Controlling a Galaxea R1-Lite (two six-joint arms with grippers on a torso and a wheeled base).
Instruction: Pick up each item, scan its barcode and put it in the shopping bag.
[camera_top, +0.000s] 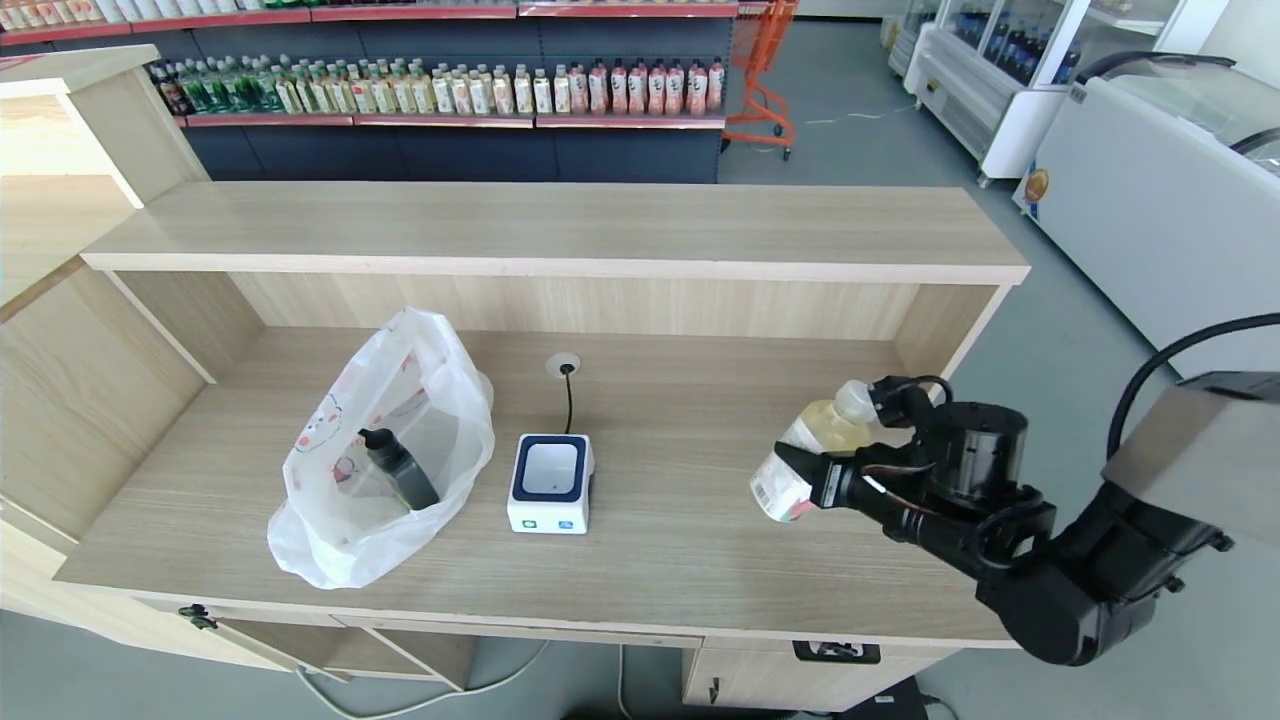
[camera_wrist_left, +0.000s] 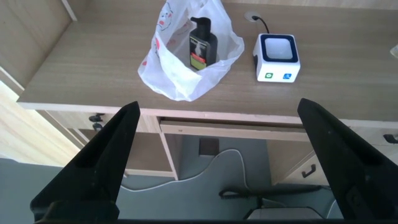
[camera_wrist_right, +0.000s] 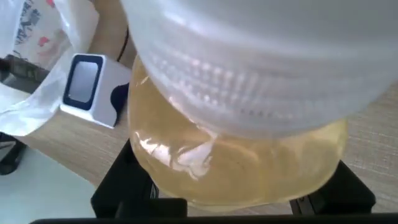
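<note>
Shelves of drink bottles (camera_top: 450, 90) line the back of the shop, and in front of them stands a pale wooden checkout worktop (camera_top: 680, 500). On its left part sits a white, thin plastic shopping bag (camera_top: 320, 545) with its mouth open, and a dark bottle with a black pump top (camera_top: 400, 470) stands inside it. Just right of the bag is a small white barcode scanner with a blue-framed window (camera_top: 550, 482), its black cable (camera_top: 569, 400) running to a hole at the back. Over the right part of the worktop the right gripper (camera_top: 845, 440) is closed around a clear plastic bottle of yellowish liquid with a white cap (camera_top: 805, 445), held tilted, base toward the scanner and well apart from it. The left gripper (camera_wrist_left: 219, 109) hangs out in front of the worktop's near edge, its jaws spread wide and empty.
</note>
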